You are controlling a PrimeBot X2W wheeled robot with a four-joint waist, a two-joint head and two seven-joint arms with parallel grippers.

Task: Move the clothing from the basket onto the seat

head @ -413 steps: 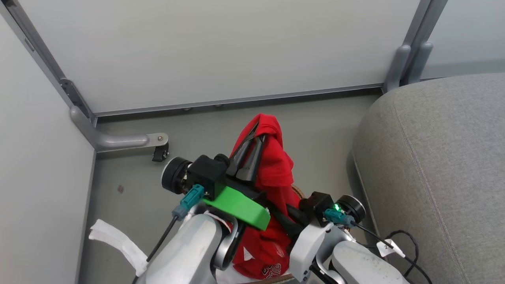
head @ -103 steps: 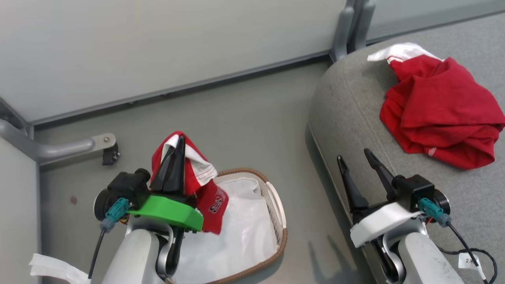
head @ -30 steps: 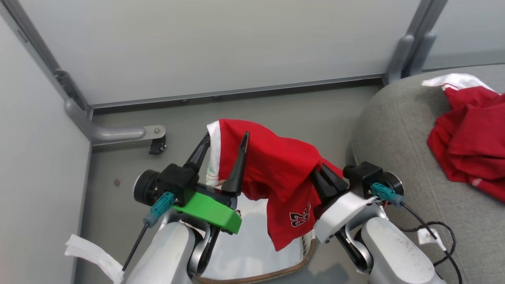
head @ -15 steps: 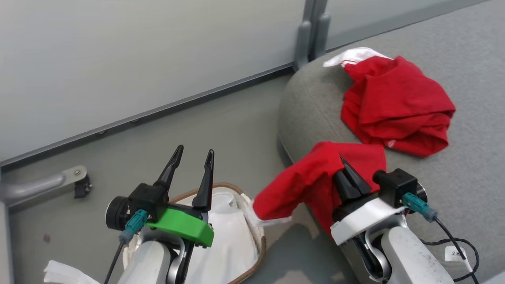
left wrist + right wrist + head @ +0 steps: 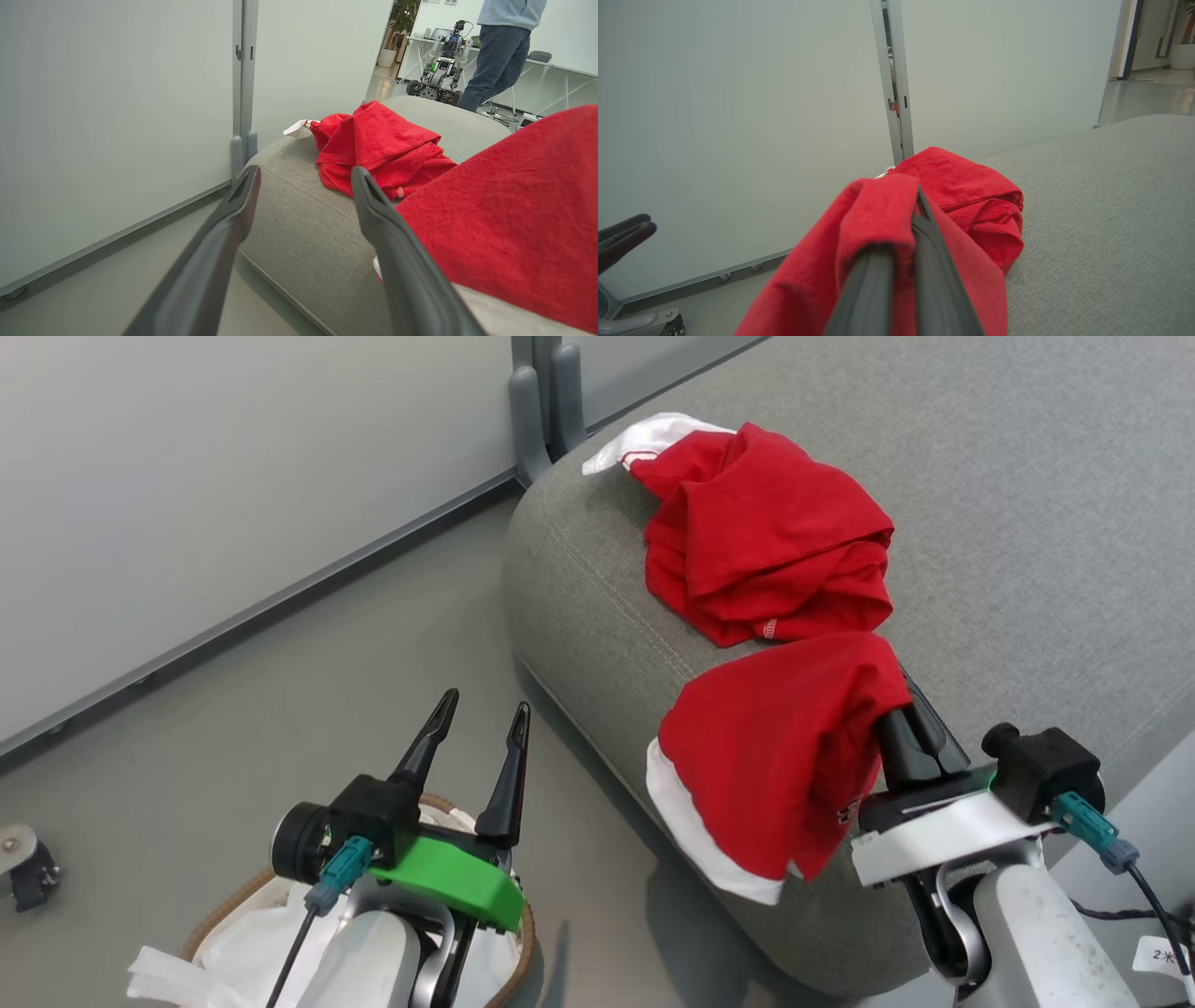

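From here the seat (image 5: pixel 1027 523) reads as coarse matt grey woven cloth with a stitched seam. The crumpled red garment (image 5: pixel 766 532) near its end edge and the hanging red garment (image 5: pixel 775 756) (white-banded hem) look soft and matt to me. The left gripper (image 5: pixel 486 702) has smooth dark plastic fingers (image 5: pixel 509 775); the basket (image 5: pixel 224 907) rim is brown weave.

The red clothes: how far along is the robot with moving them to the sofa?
Done: one red garment lies on the sofa. In hand: the second garment hangs from the right gripper, fingers shut, at the sofa's edge. The left gripper is open and empty by the basket, where white liner shows. Left: letting go.
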